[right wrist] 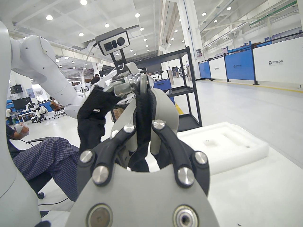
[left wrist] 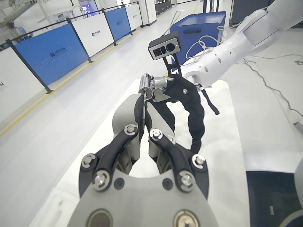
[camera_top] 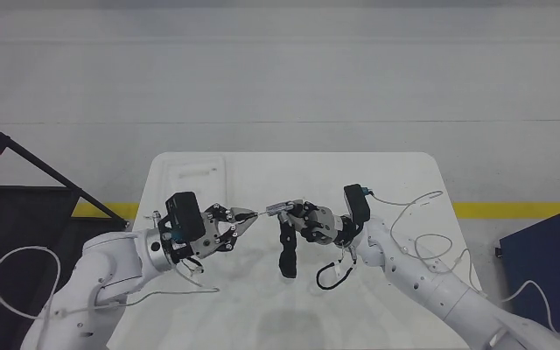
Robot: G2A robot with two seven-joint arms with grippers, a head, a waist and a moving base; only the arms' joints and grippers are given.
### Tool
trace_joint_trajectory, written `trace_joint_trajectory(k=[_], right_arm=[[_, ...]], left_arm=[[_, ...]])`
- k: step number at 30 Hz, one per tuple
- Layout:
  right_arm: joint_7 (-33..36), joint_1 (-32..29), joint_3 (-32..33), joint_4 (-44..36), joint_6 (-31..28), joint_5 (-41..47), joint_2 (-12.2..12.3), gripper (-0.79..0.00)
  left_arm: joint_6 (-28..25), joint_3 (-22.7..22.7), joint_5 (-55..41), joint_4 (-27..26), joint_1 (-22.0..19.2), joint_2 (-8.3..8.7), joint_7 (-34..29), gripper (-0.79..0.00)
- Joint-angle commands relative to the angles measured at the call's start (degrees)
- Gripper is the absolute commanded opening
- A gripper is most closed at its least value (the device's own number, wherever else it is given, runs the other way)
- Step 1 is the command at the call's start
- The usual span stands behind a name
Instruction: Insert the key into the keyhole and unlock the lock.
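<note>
A silver cylinder lock (left wrist: 148,85) with a black sleeved cable (left wrist: 197,124) hanging from it is held above the table. My right gripper (left wrist: 170,88) is shut on the lock (right wrist: 142,82) from the right side. My left gripper (left wrist: 143,106), its fingers in black covers, is shut on the flat key (left wrist: 144,109). The key's tip sits at the keyhole in the lock's end face; its depth is hidden. From above, the left gripper (camera_top: 248,217) and right gripper (camera_top: 296,213) face each other over the table's middle, with the lock (camera_top: 278,207) between them.
A white foam tray (camera_top: 197,173) with shallow recesses lies at the table's (camera_top: 385,175) far left corner, also the tray (right wrist: 225,142). A black loop (camera_top: 332,276) hangs near the right arm. Loose white wires (camera_top: 420,206) trail along that arm.
</note>
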Motion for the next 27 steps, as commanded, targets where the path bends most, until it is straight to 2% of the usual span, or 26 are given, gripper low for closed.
trace_joint_trajectory(k=[1,8,13,19,27], right_arm=[[0.00,0.00,0.00,0.00,0.00,-0.01,0.00,-0.785],[0.00,0.00,0.00,0.00,0.00,-0.01,0.00,-0.785],[0.00,0.00,0.00,0.00,0.00,-0.01,0.00,-0.785],[0.00,0.00,0.00,0.00,0.00,-0.01,0.00,-0.785],[0.00,0.00,0.00,0.00,0.00,-0.01,0.00,-0.785]], left_arm=[[1.10,0.09,6.43,-0.80,-0.09,-0.13,3.93,-0.785],[6.58,1.08,32.72,-2.00,1.48,0.08,19.21,-0.785],[11.91,1.43,45.48,-0.30,2.79,0.48,26.77,-0.785],[18.37,1.45,57.72,-0.38,3.63,0.94,31.67,-0.785],[26.77,2.25,64.90,0.02,4.43,0.97,35.27,-0.785]])
